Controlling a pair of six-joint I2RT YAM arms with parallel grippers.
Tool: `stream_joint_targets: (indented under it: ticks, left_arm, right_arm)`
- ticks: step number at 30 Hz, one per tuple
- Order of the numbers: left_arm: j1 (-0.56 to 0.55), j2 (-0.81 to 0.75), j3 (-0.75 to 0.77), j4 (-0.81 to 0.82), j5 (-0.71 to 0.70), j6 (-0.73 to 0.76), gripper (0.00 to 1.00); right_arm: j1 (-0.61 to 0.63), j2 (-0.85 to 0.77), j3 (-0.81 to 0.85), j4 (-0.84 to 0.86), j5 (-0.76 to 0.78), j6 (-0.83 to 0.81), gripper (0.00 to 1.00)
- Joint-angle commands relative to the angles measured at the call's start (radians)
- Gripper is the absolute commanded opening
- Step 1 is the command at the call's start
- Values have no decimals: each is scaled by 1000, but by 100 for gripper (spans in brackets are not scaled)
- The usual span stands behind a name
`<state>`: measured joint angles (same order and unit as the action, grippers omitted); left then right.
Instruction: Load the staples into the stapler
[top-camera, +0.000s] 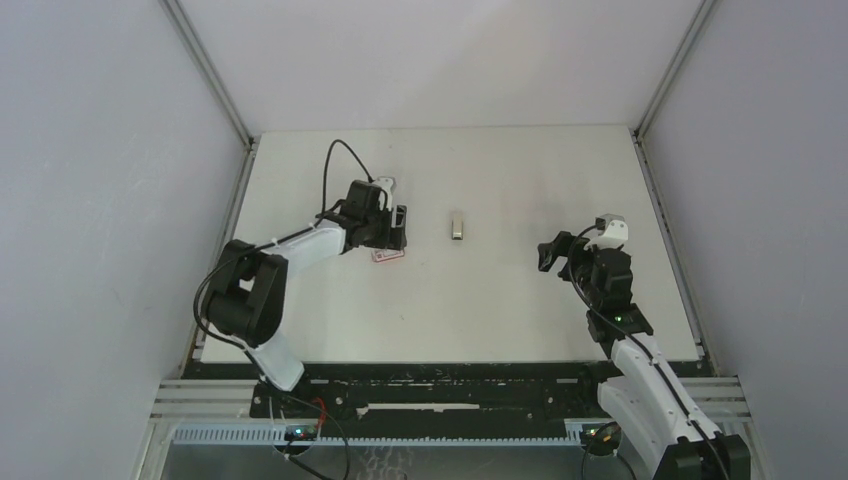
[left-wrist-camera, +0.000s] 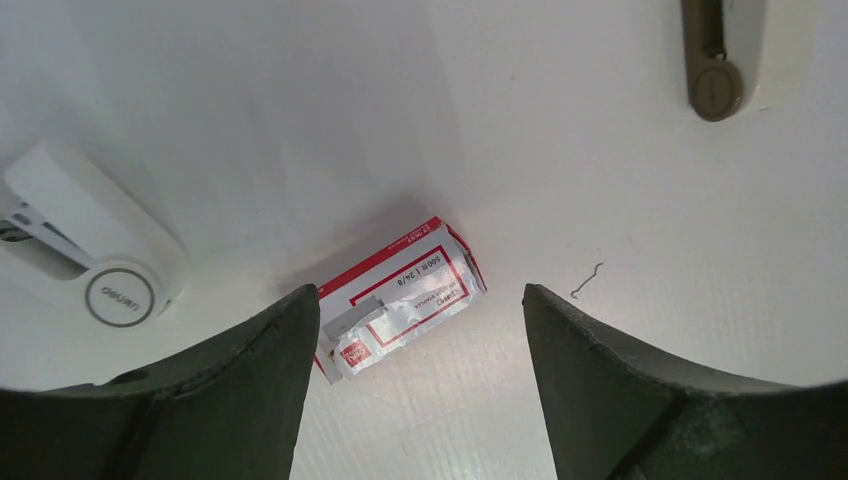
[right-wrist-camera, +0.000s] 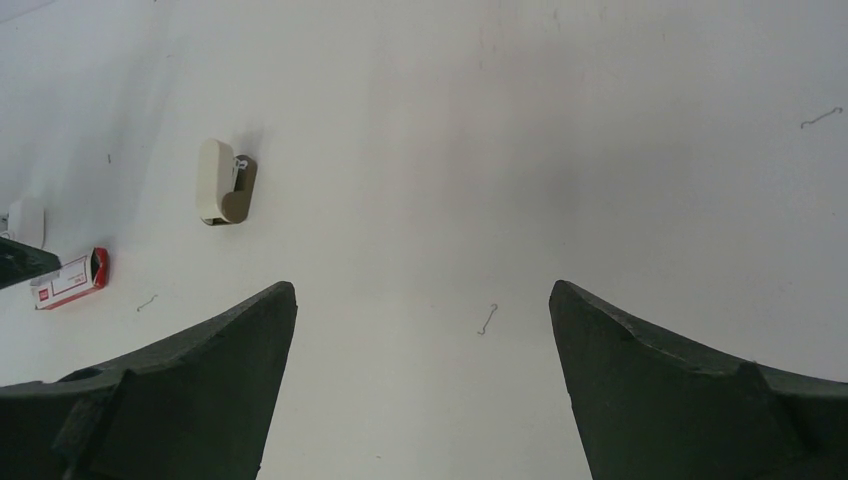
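The left tool (left-wrist-camera: 420, 292) hangs wide open and holds nothing. A red-and-white box (left-wrist-camera: 395, 305) lies flat on the tabletop (left-wrist-camera: 300, 120), showing between the fingers. The right tool (right-wrist-camera: 422, 285) is spread even wider and is empty. The stapler (top-camera: 458, 227) lies at mid-frame in the top view, between the two arms and well apart from both.

A flat red-and-white box (left-wrist-camera: 405, 295) lies printed face up on the white table (top-camera: 520, 300). In the left wrist view its long side runs from eight o'clock to two o'clock, and the eight o'clock end is crumpled. A bent scrap of wire (left-wrist-camera: 588, 279) lies near it at three o'clock, not touching. In the right wrist view another stray bent wire (right-wrist-camera: 487, 318) lies on bare tabletop, with a third wire scrap (right-wrist-camera: 820, 117) towards its two o'clock. Grey walls (top-camera: 100, 150) stand at nine and three o'clock.
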<state>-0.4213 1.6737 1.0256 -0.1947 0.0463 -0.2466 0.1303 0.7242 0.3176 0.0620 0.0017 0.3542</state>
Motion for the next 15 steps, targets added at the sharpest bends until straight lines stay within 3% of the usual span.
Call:
stream_joint_targets:
  ticks: [1, 15]
  left_arm:
    - [3, 34, 62, -4, 40, 24, 78]
    - [1, 85, -18, 62, 55, 56, 78]
  right_arm:
    - [6, -24, 44, 28, -9, -24, 96]
    - [10, -38, 44, 23, -26, -33, 96]
